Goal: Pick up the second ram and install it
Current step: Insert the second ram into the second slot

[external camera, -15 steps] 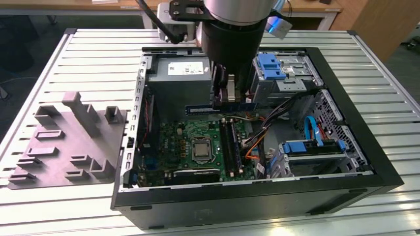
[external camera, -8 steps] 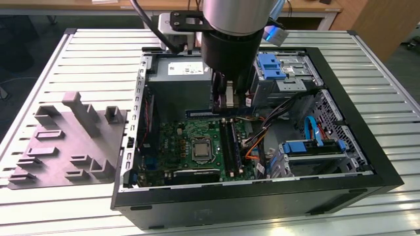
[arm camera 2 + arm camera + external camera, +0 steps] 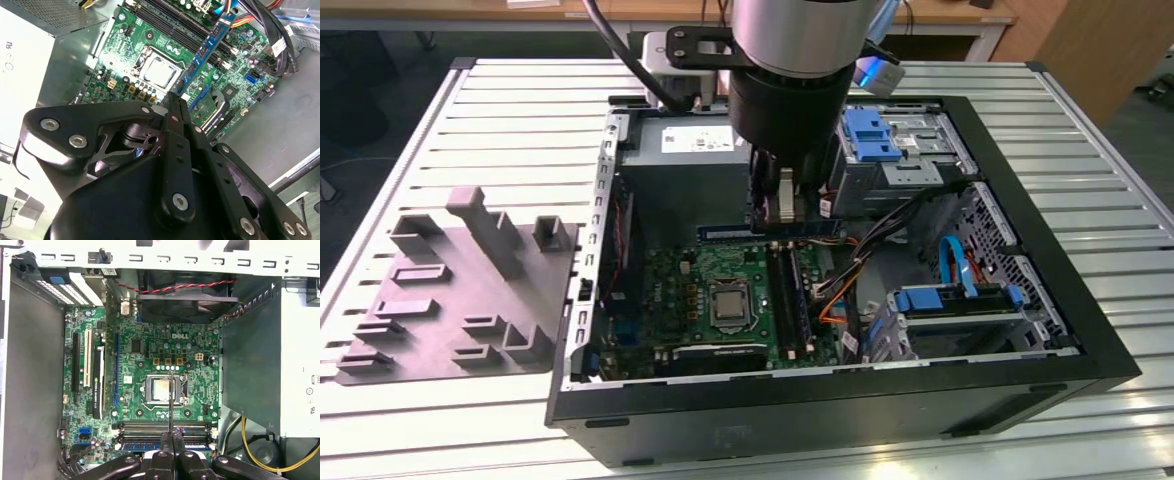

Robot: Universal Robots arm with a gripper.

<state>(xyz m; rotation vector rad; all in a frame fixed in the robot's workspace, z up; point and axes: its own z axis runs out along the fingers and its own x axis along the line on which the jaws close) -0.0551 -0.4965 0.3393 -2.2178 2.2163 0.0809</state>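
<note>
The gripper (image 3: 176, 98) fills the foreground of the second wrist view, its fingers drawn narrow and clamped on the ram (image 3: 207, 50), which runs out from between them as a long blue-green strip. In the first wrist view the gripper (image 3: 170, 438) holds the ram (image 3: 170, 400) edge-on, so that it appears as a thin line rising from the fingertips. In the exterior view the gripper (image 3: 783, 214) stands inside the open case (image 3: 1067, 335), with the ram (image 3: 727, 232) level and projecting to both sides of the fingers, so the hold is at about mid-length. The ram hangs clear above the motherboard (image 3: 200, 365) and is not seated. The slots (image 3: 165, 426) lie just under the fingertips, and one of them appears to carry a stick (image 3: 145, 445) already, though this is not certain. Assessment of handling: the ram is judged light and stiff, a thin board that will not sag in a central pinch. It is also judged fragile at its chips and along its contact edge. The flat faces offer little friction, so an off-centre grip could let it tilt. The sound hold is across the two faces near the upper edge at mid-length, clear of the contacts, and the present grip appears to match that.
</note>
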